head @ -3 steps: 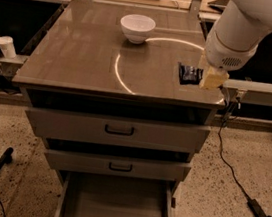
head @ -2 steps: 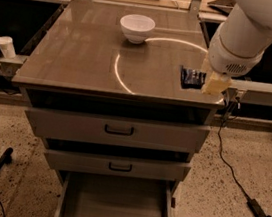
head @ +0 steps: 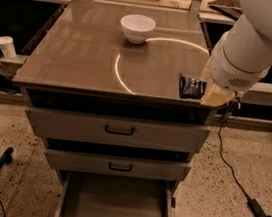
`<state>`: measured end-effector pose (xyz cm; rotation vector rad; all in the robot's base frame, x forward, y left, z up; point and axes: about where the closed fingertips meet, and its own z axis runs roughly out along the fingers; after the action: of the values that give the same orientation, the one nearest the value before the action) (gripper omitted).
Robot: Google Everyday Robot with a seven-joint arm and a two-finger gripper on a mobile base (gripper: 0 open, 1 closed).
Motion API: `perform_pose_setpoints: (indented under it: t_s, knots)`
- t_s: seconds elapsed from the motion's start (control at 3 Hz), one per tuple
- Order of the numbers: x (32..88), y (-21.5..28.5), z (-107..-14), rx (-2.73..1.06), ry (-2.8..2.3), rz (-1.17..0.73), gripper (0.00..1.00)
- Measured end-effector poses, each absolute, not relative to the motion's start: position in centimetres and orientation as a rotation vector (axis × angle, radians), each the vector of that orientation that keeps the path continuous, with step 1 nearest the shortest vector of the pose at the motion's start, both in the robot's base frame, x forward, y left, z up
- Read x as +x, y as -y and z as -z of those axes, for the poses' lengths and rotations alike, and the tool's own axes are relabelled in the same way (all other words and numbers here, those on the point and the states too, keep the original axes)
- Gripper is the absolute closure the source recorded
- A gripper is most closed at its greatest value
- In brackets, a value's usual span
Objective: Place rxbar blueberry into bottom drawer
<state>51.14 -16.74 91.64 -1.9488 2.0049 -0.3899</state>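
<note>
Over the last second the gripper is drifting toward the front right corner of the counter, and the rxbar blueberry is travelling with it, so the gripper is judged to be clamped on the bar's right end. The bar is now hanging at the counter's front edge, well apart from the white bowl. The bottom drawer is standing open below and left, so the carry is under way and the lowering is not yet begun.
</note>
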Motion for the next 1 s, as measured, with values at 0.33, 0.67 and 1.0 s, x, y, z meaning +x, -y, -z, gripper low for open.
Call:
perform_pose_setpoints:
  t_s: [0.33,0.67,1.0]
  knots:
    - [49.8,15.8,-91.1,-1.971,-1.989,0.356,1.00]
    - [48.7,14.8,-89.3,-1.963,-1.972,0.370,1.00]
    - [48.5,14.4,-87.7,-1.938,-1.958,0.411,1.00]
